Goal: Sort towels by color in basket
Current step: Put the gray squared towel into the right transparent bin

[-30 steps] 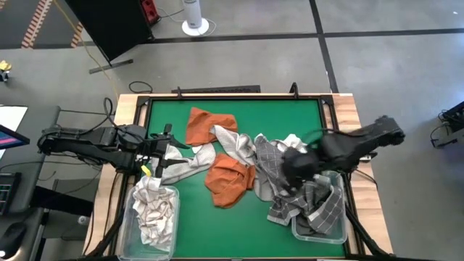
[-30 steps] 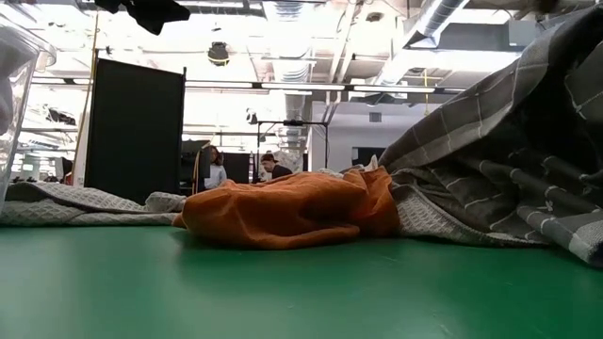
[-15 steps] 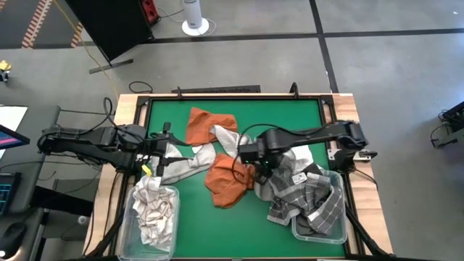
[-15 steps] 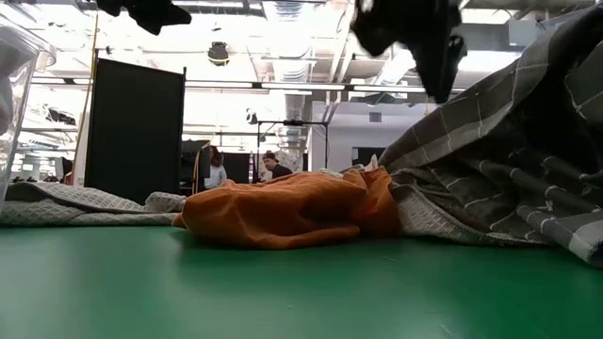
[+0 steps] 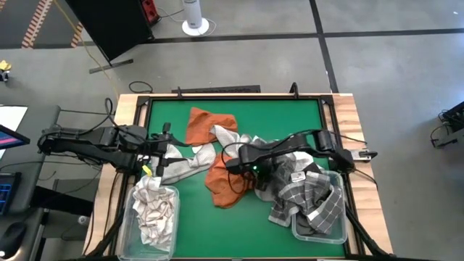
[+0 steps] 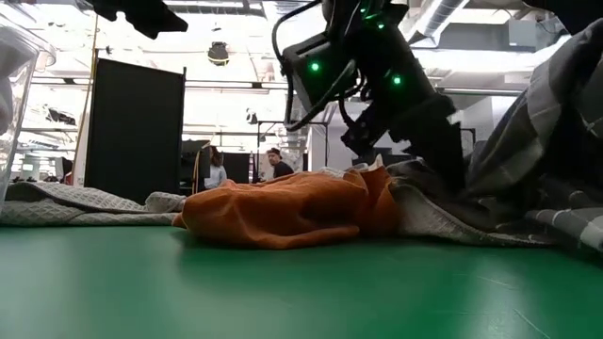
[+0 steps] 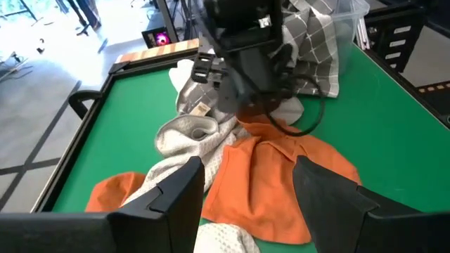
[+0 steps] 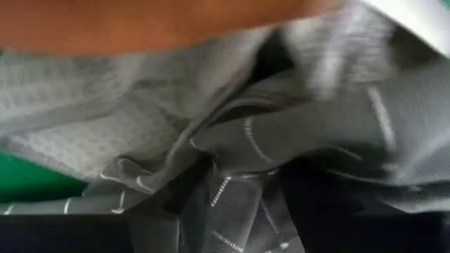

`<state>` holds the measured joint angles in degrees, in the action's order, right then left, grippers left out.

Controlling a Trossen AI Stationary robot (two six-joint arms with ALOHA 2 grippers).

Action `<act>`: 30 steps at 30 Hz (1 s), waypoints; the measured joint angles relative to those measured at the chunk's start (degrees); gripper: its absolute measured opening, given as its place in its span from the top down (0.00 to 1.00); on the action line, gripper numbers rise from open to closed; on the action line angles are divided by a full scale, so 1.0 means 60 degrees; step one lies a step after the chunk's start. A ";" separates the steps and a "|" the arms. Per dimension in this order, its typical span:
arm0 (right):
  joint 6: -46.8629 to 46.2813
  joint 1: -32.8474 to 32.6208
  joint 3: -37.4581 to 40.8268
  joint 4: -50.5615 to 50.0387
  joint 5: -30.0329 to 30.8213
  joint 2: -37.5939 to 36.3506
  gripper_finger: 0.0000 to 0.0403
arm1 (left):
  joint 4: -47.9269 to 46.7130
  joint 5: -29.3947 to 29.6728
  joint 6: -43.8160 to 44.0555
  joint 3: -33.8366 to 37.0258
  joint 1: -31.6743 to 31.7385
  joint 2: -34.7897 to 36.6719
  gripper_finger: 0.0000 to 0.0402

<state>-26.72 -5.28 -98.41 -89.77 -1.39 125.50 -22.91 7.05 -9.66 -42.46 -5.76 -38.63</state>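
Observation:
A pile of towels lies on the green table [image 5: 181, 196]. One rust orange towel [image 5: 210, 123] is at the far side and another [image 5: 228, 181] in the middle. A light grey one [image 5: 190, 161] lies left of it, and a dark grey checked one [image 5: 304, 196] drapes over the right bin's rim. My right gripper [image 5: 241, 165] points down, open, at the seam between the middle orange towel [image 6: 283, 212] and the grey cloth [image 8: 232, 140]. My left gripper [image 7: 246, 193] hovers open above the light grey towel at the table's left. My right gripper has its fingers [image 6: 363, 141] down at the pile where grey cloth meets the orange towel. The gripper's own body hides the fingertips, so I cannot tell whether they touch the cloth.
A clear bin [image 5: 156, 214] at the near left holds white-and-grey checked towels. A second clear bin [image 5: 322, 230] stands at the near right under the dark checked towel. Bare green table shows at the near middle and far right. People stand far off in the room [image 6: 273, 168].
My right gripper has swung from above the right bin toward the table's middle, come down and tipped steeply downward onto the towel pile. The dark grey checked towel has shifted and slumped lower; the other towels on the table lie as before.

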 joint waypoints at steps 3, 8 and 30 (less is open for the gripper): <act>0.0355 -0.0165 0.0049 0.0007 0.0004 0.0177 0.51 | -0.0057 0.0000 -0.0013 0.0000 0.0000 0.0156 0.48; 0.0538 -0.0314 0.0430 -0.0046 0.0000 0.0205 0.70 | -0.0102 -0.0016 0.0107 0.0000 0.0000 0.0586 0.48; -0.5037 -0.2244 0.0404 -0.0068 0.1183 -0.6444 0.96 | -0.0234 -0.0025 0.0311 0.0000 0.0000 0.0681 0.48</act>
<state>-56.94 -18.74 -95.98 -90.17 5.71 86.84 -24.32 6.90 -7.79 -42.46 -5.76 -34.54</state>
